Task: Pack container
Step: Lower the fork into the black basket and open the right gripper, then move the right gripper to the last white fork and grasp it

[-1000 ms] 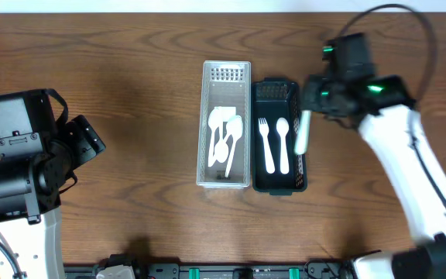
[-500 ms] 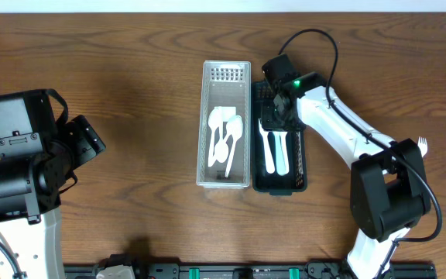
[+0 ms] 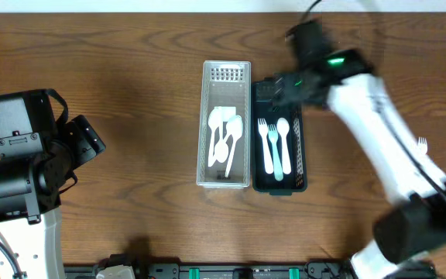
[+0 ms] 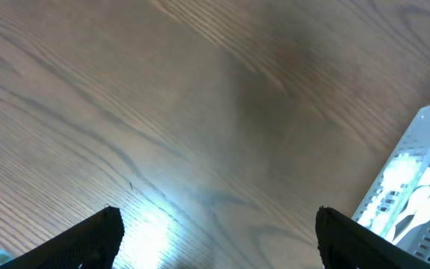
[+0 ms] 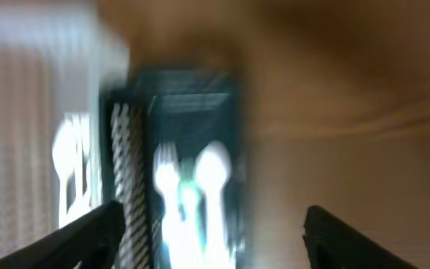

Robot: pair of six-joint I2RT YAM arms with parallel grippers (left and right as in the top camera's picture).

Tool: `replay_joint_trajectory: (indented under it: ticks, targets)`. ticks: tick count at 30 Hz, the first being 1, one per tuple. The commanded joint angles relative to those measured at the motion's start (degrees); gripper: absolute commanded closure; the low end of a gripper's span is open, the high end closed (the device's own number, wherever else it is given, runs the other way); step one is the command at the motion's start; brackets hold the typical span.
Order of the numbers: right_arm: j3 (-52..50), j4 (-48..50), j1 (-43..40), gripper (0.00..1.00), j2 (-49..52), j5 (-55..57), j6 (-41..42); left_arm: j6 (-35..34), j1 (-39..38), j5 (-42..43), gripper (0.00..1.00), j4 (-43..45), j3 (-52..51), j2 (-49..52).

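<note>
Overhead and wrist views of a brown wood-grain table [image 3: 130, 46]. At the table's centre stands a clear perforated plastic tray [image 3: 227, 174], oblong, its long sides running from the far edge toward the near edge. It holds several overlapping white plastic spoons [image 3: 224, 136].

Just beside the tray, on the side of the right arm, stands a black perforated plastic container [image 3: 299, 167] of like shape; whether the two walls touch cannot be told. In the container lie, side by side along its length, a white plastic fork [image 3: 263, 139], a pale blue-green utensil [image 3: 276, 155] and a white plastic spoon [image 3: 284, 139]. The middle piece is also a fork.

The right arm [image 3: 378, 132] reaches in from the near right corner and is motion-blurred. Its right gripper [image 5: 213, 217] hangs above the far end of the black container. In the wrist view the two dark fingers [image 5: 88, 235] stand wide apart, with nothing between them and the container's contents visible below.

The left arm [image 3: 22, 178] stands near the table's left edge, well apart from both containers. The left gripper [image 4: 216, 224] points at bare wood, its jaws spread wide and empty. A corner of the clear tray shows at the right margin of its wrist view.

A small white tined piece [image 3: 422, 144] lies near the table's right edge, beside the right arm.
</note>
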Motion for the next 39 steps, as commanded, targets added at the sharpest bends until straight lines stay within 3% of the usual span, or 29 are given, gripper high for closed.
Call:
replay_joint_trajectory:
  ticks: [1, 7, 14, 22, 39]
  targets:
    - [2.3, -2.6, -10.3, 0.16, -7.9, 4.9, -1.5, 0.5, 0.2, 0.3, 0.15, -0.2, -0.2, 0.1]
    - [0.9, -7.9, -29.1, 0.08, -9.4, 4.1, -7.3, 0.5, 0.2, 0.3, 0.15, -0.2, -0.2, 0.1]
    - [-10.3, 2.8, -41.7, 0.03, -7.1, 3.9, -22.8, 0.5, 0.2, 0.3, 0.15, -0.2, -0.2, 0.1]
    - [-20.0, 12.3, -46.7, 0.04, -0.1, 3.8, -26.7, 0.5, 0.2, 0.3, 0.15, -0.2, -0.2, 0.1]
    - [-20.2, 16.3, -49.7, 0.06, 18.4, -2.4, -26.7, 0.5, 0.2, 0.3, 0.15, -0.2, -0.2, 0.1]
